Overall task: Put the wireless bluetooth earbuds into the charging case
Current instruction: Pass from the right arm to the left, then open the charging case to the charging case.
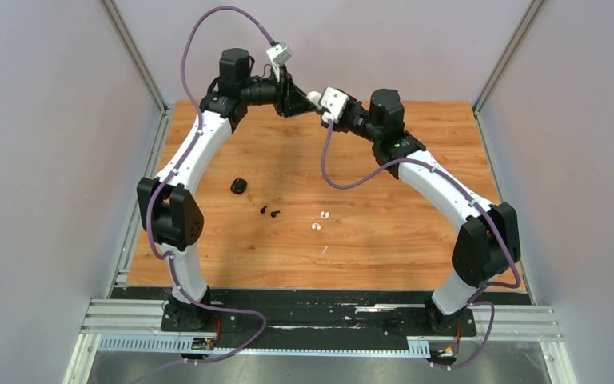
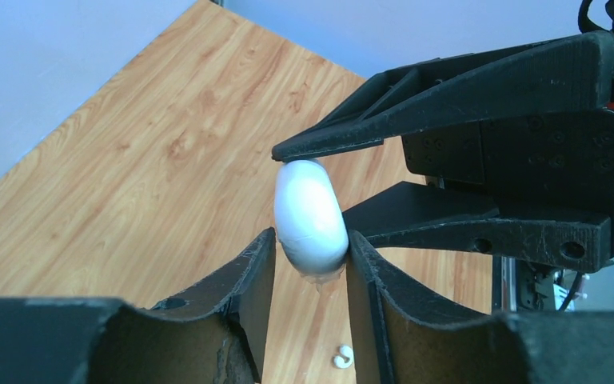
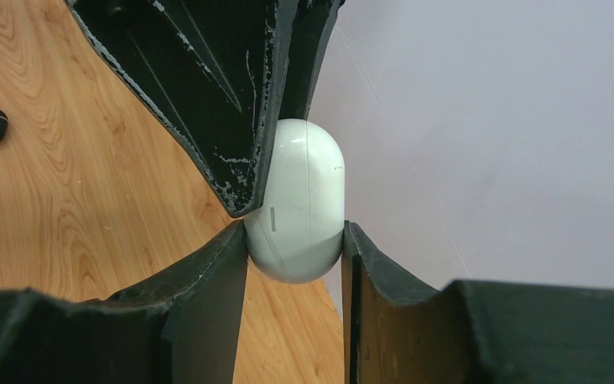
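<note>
Top external view: the two arms meet at the upper middle of the frame. The left claw (image 1: 297, 98) and right claw (image 1: 324, 104) stand tip to tip over the far part of the wood-grain table (image 1: 416, 232), with the white charging case (image 1: 313, 98) a small pale spot between them. The two white earbuds (image 1: 320, 220) and two black earbuds (image 1: 269, 211) lie loose at mid-frame, well apart from both claws. A black charging case (image 1: 238, 186) lies to their left.

Left wrist view: the white case is a glossy, pill-shaped shell, with its long axis running up the frame. Its lower end sits between the left claw's matte black fingers (image 2: 256, 268), which have yet to close firmly on it, so I judge it not yet grasped by them. The right claw reaches in from the right and pinches the upper end.

Right wrist view: the right claw is clenched on the case's lower end. A thin seam runs lengthwise and the case looks closed; the next move is likely handing it over to the left claw. The fingers' edges are chipped.
</note>
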Controlling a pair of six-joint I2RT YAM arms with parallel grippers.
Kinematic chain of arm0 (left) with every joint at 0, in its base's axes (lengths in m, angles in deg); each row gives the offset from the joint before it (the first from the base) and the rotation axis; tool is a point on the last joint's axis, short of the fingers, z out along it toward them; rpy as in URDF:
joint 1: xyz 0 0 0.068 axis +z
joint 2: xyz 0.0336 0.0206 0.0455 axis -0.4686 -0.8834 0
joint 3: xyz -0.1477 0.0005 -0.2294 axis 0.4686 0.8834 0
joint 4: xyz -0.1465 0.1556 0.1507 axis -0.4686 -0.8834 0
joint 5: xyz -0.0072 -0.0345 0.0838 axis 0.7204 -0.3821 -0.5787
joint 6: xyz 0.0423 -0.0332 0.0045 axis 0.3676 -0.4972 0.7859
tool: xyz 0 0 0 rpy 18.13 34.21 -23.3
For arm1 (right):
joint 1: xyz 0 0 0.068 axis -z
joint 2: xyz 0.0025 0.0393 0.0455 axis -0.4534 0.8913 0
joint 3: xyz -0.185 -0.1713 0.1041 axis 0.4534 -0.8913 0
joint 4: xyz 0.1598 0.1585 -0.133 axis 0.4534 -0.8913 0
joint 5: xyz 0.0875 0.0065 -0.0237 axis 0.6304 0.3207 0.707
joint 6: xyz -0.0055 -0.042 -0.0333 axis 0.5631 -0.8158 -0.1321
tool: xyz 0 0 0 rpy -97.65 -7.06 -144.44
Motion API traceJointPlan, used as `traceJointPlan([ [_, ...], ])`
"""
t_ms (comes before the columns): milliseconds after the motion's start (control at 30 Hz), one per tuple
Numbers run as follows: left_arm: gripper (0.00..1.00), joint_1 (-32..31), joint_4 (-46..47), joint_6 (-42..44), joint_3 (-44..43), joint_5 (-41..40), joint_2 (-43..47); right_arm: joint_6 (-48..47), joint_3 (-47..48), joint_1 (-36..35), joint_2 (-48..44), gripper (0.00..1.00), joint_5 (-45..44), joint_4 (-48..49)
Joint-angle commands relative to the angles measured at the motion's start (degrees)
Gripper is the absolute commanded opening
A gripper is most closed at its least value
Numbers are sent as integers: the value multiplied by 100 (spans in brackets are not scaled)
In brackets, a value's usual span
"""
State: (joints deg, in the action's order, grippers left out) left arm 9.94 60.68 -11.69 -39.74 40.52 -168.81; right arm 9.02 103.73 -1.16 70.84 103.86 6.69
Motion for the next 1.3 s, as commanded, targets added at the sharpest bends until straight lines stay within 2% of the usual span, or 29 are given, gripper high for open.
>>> traceJointPlan([
  [0, 44, -30, 224, -108, -325, 205, -70, 9, -1, -49, -226, 0, 148, 398],
  [67, 44, -34, 241, -100, -324, 209, -75, 9, 3, -49, -214, 0, 162, 386],
  [133, 51, -37, 275, -111, -330, 209, -83, 10, 10, -48, -205, 0, 195, 376],
  [200, 52, -44, 333, -129, -343, 213, -91, 15, 34, -49, -196, 0, 234, 364],
  [467, 48, -78, 401, -229, -497, 278, -223, 23, 64, -30, -190, 0, 339, 308],
  [500, 48, -80, 403, -237, -528, 296, -247, 26, 72, -27, -187, 0, 349, 296],
  [600, 37, -82, 384, -240, -584, 404, -297, 26, 92, -22, -186, 0, 371, 269],
  [633, 30, -86, 394, -240, -584, 416, -303, 12, 99, -19, -186, 0, 395, 244],
  [667, 26, -89, 406, -236, -583, 450, -304, -6, 116, -11, -186, 6, 444, 190],
  [700, 15, -85, 410, -213, -582, 478, -304, -30, 151, 9, -179, 17, 546, 79],
  [767, 2, -79, 353, -56, -587, 533, -294, -6, 302, 72, -142, 45, 777, -414],
  [833, 0, -75, 224, 256, -486, 637, -211, 70, 615, 228, -105, 66, 1173, -1285],
  [933, 0, -60, 169, 901, -53, 704, 19, 282, 1286, 621, 0, 80, 2126, -2643],
  [1000, 0, -63, 182, 1576, 447, 774, 308, 554, 1637, 884, 62, 83, 2662, -3200],
  [1100, 0, -61, 592, 2642, 1486, 956, 841, 874, 1809, 1169, 69, 88, 3312, -3430],
  [1267, 0, -63, 1563, 3198, 2569, 1013, 1338, 1131, 1853, 1222, 179, 86, 4152, -3638],
])
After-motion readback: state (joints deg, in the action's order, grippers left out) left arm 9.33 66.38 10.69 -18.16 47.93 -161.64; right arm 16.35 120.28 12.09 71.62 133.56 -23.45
